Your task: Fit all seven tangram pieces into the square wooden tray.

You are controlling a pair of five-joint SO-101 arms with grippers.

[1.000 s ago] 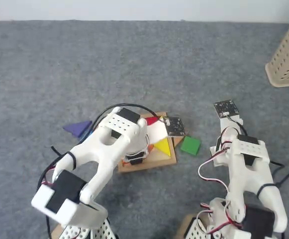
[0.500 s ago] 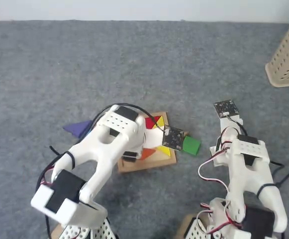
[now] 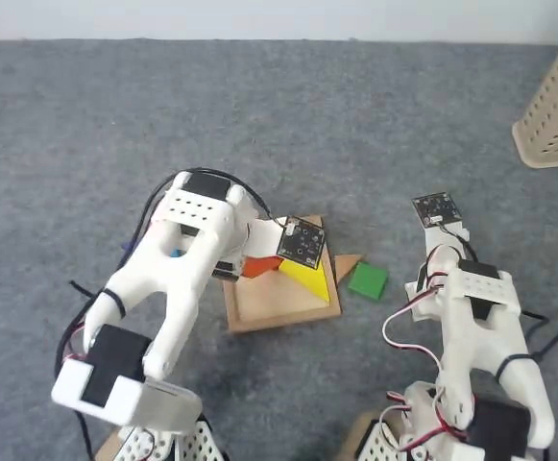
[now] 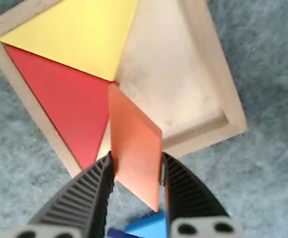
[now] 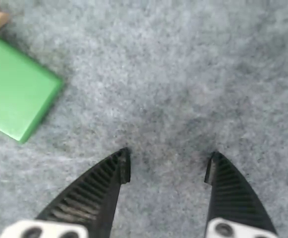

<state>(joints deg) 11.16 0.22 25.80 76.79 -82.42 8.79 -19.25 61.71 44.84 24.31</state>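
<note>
Left wrist view first: what has the left gripper (image 4: 136,161) got?

— It is clamped on the orange piece (image 4: 134,144), one finger against each long edge. The piece sits over the rim of the tray (image 4: 220,74). Its long axis runs from the fingers in toward the middle, and its far tip is at the seam where the yellow triangle (image 4: 79,34) meets the red triangle (image 4: 64,104).

— And the free room?

— Bare tray floor lies beside the orange piece, on the side away from the red triangle. That is likely where it belongs, and the left arm is placed to do it. The right gripper (image 5: 167,163) stands wide apart over carpet. The green square (image 5: 17,91) is near it, untouched and outside the tray.

— What differs from a second ago, in the high view?

— The left arm has swung away from the green square toward the tray's other side, taking the orange piece to that edge.
</note>
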